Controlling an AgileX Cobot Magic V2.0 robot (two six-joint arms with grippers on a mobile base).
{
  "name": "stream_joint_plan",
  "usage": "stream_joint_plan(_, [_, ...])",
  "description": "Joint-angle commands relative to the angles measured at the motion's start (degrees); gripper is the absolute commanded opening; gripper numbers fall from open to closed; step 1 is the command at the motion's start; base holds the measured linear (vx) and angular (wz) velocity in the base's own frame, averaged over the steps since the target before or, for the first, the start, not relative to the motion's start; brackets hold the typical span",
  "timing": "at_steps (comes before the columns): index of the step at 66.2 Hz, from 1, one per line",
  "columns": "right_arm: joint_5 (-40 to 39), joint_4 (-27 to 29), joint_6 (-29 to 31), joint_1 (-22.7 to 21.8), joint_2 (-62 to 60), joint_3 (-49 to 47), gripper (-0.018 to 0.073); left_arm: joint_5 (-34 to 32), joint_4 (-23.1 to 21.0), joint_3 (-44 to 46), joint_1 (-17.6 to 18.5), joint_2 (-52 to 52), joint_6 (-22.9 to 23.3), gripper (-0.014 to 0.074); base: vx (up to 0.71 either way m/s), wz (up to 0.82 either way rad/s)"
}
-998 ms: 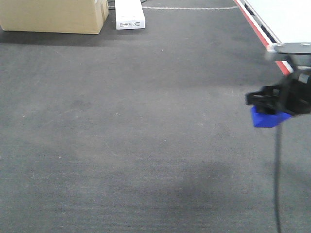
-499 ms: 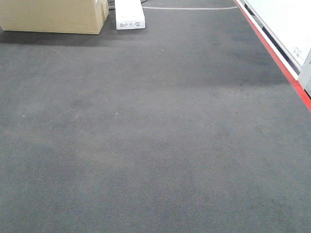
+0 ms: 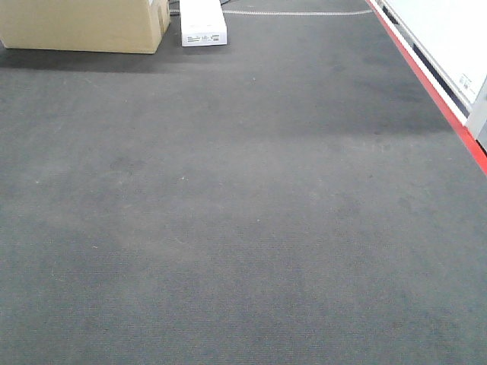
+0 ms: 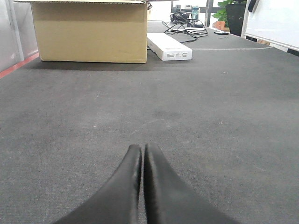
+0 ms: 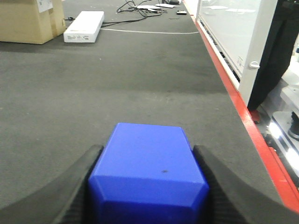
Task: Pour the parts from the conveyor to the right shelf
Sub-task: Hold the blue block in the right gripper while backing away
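1. The right gripper (image 5: 147,154) and its block (image 5: 148,177) are gone from the front view. A second ago they hung at its right edge; now only conveyor (image 3: 228,198) shows there.
2. In the right wrist view the fingers clamp the blue block on both sides, at lower centre over the conveyor, with the red stripe (image 5: 254,135) off to the right.
3. The left gripper (image 4: 142,151) is pressed closed on nothing.
4. It looks like the carry toward the shelf is under way, though the shelf isn't clearly visible.

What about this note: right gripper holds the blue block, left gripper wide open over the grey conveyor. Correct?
No: the left gripper is shut, jaws pressed together, as the left wrist view shows. The right gripper does hold the blue block.
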State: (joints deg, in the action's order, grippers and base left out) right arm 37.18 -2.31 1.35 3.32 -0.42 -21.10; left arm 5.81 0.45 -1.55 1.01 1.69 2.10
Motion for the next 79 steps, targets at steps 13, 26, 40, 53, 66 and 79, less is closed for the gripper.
stream_joint_plan(13, [-6.2,-0.8,-0.2,-0.1,1.4,-1.6,-0.0004,-4.5,-0.5,1.1,0.4,1.0,0.5,-0.0006,0.00,0.00])
stream_joint_plan(26, [-7.1,0.6,-0.2,-0.1,1.4,-1.6,-0.0004,-4.5,-0.5,1.1,0.4,1.0,0.5,-0.0006,0.00,0.00])
stream_joint_plan(40, [-7.0,1.1,-0.2,-0.1,1.4,-1.6,-0.0004,-4.5,-0.5,1.1,0.4,1.0,0.5,-0.0006,0.00,0.00])
stream_joint_plan(53, [-6.9,1.1,-0.2,-0.1,1.4,-1.6,-0.0004,-4.5,-0.5,1.1,0.4,1.0,0.5,-0.0006,0.00,0.00])
stream_joint_plan(66, [-6.9,1.1,-0.2,-0.1,1.4,-1.6,-0.0004,-4.5,-0.5,1.1,0.4,1.0,0.5,-0.0006,0.00,0.00])
stream_joint_plan(79, [-6.9,1.1,-0.2,-0.1,1.4,-1.6,-0.0004,-4.5,-0.5,1.1,0.4,1.0,0.5,-0.0006,0.00,0.00])
